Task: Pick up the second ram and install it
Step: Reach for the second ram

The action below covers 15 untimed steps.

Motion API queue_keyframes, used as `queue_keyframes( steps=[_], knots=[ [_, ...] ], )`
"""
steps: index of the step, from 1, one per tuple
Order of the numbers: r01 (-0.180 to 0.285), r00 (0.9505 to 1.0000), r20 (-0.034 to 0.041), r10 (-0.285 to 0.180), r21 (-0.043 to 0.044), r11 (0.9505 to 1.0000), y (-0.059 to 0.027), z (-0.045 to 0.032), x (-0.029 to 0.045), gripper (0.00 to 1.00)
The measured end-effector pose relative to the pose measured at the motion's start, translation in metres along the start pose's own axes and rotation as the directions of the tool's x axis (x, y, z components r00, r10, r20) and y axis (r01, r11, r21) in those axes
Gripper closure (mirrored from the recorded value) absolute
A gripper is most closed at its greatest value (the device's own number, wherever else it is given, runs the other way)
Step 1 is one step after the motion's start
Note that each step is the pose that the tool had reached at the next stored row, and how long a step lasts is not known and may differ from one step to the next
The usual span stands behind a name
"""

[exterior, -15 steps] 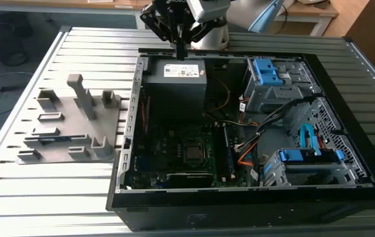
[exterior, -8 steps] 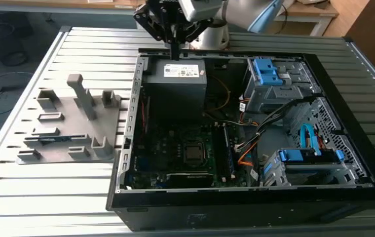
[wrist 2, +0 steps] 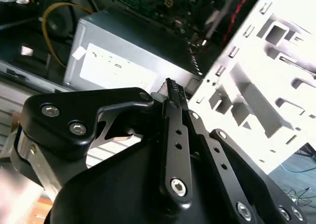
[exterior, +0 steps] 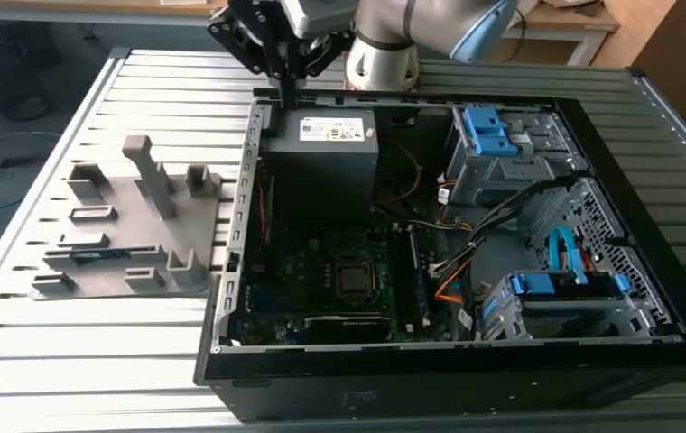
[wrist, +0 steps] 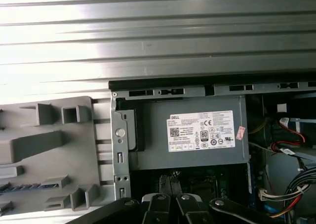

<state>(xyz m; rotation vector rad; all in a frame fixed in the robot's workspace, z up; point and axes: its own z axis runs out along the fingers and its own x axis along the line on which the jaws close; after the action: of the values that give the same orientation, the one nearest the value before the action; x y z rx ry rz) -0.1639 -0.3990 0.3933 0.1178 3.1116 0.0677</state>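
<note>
Black gripper [exterior: 285,90], built of hinged, bolted metal links, poised above the far wall of the open computer case [exterior: 464,372], toward the exterior view's left. Slim ridged fingertips [wrist 2: 174,93] pinched flat against each other, closed on nothing but themselves. Directly beneath, a boxy grey sheet-metal power supply [wrist: 197,135] with a pale rectangular label, tucked into the case's far-left corner.

The second ram [exterior: 88,255]: a long, thin, flat blue-green strip, lying low in a slot of the grey fixture [exterior: 138,216], outside the case and well apart from the gripper, at the exterior view's left. Fixture of matte moulded plastic, with blocky upright posts, short tabs and shallow channels, set just beside the case's left wall on the ribbed, shiny metal table [exterior: 102,361].

Inside the case, a dark green motherboard [exterior: 307,271] laid flat, with a square metal processor socket [exterior: 353,280] near its middle. Further right, perforated steel drive cages [exterior: 500,171] with bright blue plastic latches, and loose black, orange and blue cables [exterior: 464,244] draped between.
</note>
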Motion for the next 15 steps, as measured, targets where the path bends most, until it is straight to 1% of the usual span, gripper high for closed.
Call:
queue_keyframes(
  steps=[7, 15],
  knots=[
    [0.000, 1.0000, -0.0001, 0.000, 0.0001, 1.0000, -0.0012, -0.0005, 0.0159, 0.90],
    [0.000, 1.0000, 0.0000, 0.000, 0.0000, 1.0000, -0.0025, -0.0009, 0.0324, 0.90]
  ],
)
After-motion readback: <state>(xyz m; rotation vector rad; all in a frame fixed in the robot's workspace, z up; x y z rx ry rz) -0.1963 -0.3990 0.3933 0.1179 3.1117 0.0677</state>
